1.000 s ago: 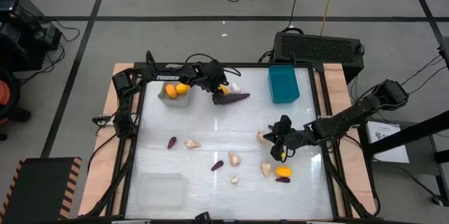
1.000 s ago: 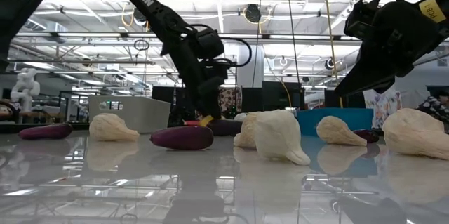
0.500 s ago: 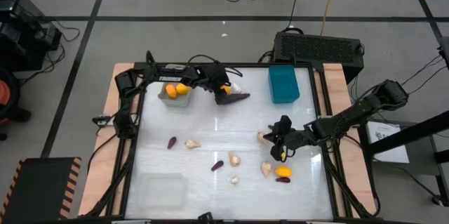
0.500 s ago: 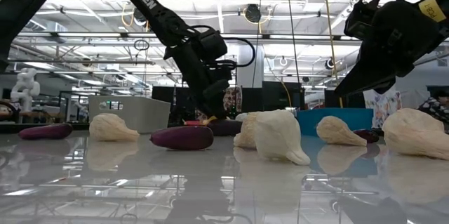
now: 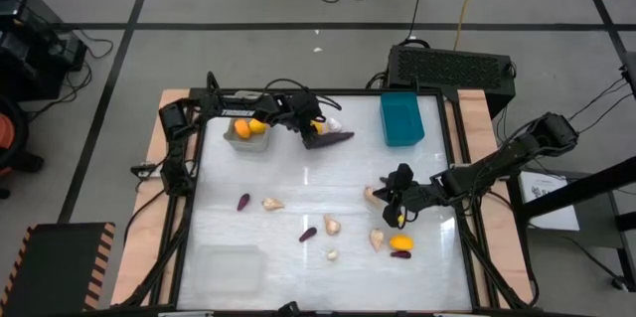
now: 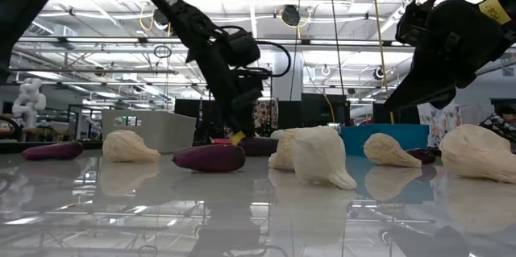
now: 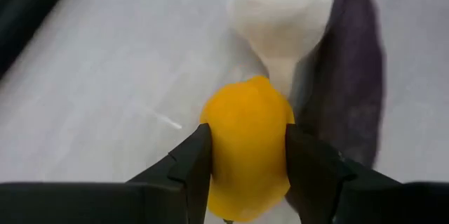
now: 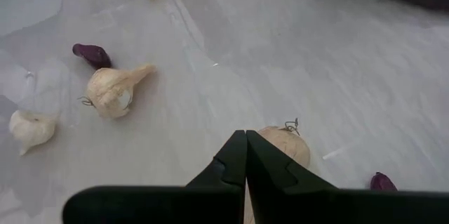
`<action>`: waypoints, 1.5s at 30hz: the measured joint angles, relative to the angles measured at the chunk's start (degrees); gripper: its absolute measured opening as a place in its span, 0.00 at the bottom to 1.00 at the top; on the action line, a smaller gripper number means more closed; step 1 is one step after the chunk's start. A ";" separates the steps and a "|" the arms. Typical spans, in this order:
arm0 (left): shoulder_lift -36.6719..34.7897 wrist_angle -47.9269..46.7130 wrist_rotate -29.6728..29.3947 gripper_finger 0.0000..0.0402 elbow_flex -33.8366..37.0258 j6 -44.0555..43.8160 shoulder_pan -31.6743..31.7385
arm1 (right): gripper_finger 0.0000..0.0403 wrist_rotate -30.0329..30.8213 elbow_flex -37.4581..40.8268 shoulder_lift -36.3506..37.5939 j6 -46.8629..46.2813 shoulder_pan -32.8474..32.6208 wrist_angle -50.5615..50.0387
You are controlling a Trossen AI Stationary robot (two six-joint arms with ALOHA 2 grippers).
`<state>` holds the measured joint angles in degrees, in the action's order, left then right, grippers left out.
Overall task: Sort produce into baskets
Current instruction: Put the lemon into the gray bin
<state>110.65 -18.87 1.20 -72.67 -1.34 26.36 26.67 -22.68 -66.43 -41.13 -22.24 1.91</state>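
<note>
Orange fruit (image 7: 247, 147), far-middle table by the grey basket (image 5: 241, 140) and large eggplant (image 5: 333, 138): left gripper (image 7: 245, 164) pinches its middle; likely light, rigid, smooth, roll-prone; right gripper (image 8: 245, 155) pressed together, mid-right.

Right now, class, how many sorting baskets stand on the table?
3: light grey basket upper left in the high view, teal basket upper right, clear basket lower left. None seems hidden.
</note>
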 joint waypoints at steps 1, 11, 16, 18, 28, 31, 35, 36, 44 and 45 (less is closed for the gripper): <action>-1.14 0.24 -0.30 0.39 -0.01 -0.04 -0.02 | 0.00 -0.06 0.00 -0.02 -0.14 0.00 0.02; -15.14 -6.59 -1.54 0.39 -0.30 0.12 -1.59 | 0.00 -1.51 -0.02 -0.02 -1.13 -0.35 0.54; -21.56 -16.94 -8.26 0.39 -0.32 -0.15 -2.54 | 0.00 -1.54 -0.04 -0.02 -1.71 -0.37 1.51; -24.13 -22.18 -11.86 0.39 -0.27 -1.34 -2.89 | 0.00 -1.55 -0.04 -0.02 -1.74 -0.37 2.48; -31.13 -26.13 -25.48 0.39 11.93 -14.16 2.36 | 0.00 -4.23 -0.04 -0.02 -1.18 -0.39 7.65; -31.10 -23.64 -25.47 0.41 14.86 -21.06 3.97 | 0.00 -6.57 -0.04 -0.02 -1.15 -0.55 8.29; -31.11 -24.63 -25.41 0.48 15.42 -22.21 4.01 | 0.00 -7.58 -0.04 -0.02 -1.86 -1.43 8.35; -31.18 -24.68 -25.40 0.50 15.42 -22.24 4.00 | 0.00 -7.58 -0.04 -0.02 -1.89 -1.72 8.53; -31.58 -25.84 -23.69 0.61 15.42 -20.75 3.99 | 0.00 -7.70 -0.04 -0.02 -1.88 -1.95 11.99; -31.88 -25.84 -23.56 0.61 15.42 -20.04 3.99 | 0.00 -8.24 -0.04 -0.02 -2.27 -1.95 12.38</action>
<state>78.78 -44.71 -22.35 -57.25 -21.38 30.35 18.44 -22.72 -66.46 -43.40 -24.18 14.30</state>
